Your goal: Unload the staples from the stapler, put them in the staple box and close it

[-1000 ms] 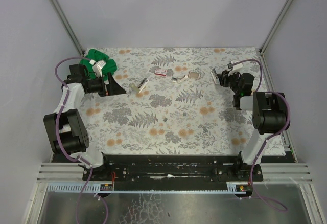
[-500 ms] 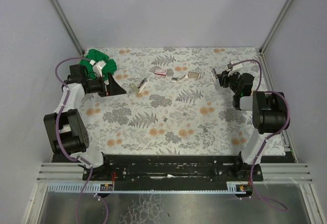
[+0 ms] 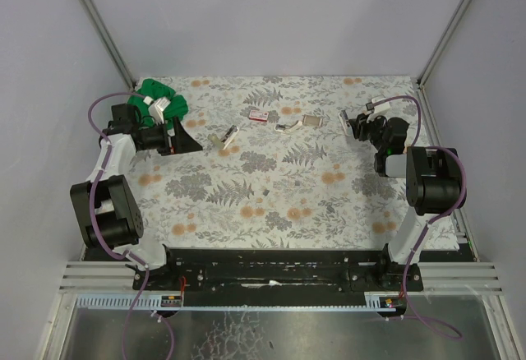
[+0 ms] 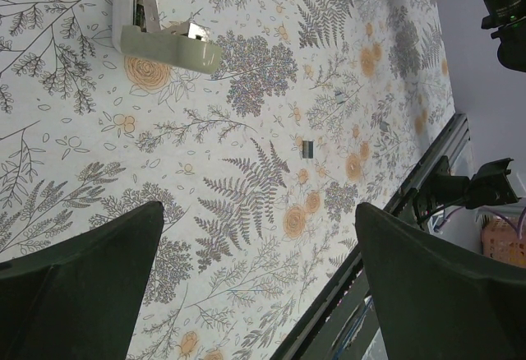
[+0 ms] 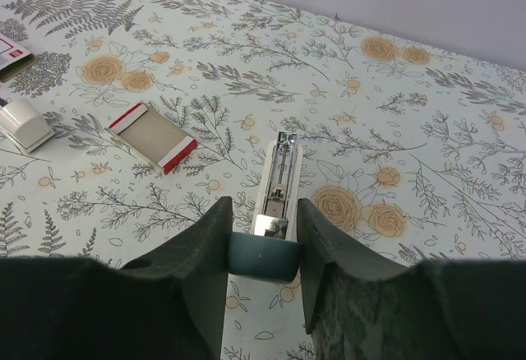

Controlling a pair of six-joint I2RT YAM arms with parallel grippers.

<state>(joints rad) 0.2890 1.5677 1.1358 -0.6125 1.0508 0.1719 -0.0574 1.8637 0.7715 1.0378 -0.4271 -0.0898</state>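
Right tool [image 5: 263, 212] gripping one stapler [image 5: 279, 171], left tool [image 4: 259, 208] gaping empty, second stapler [image 3: 226, 136] lying apart

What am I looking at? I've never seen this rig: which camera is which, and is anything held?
Two robot arms, left and right, are bolted beside a flowered cloth. The overhead picture looks down from behind them; the other two come from a camera on each wrist. The right gripper is shut on a white stapler, its metal channel facing up. The left gripper hangs open, empty, above the cloth; its camera shows a second stapler and a tiny strip of staples. A red-and-white box lies farther back.
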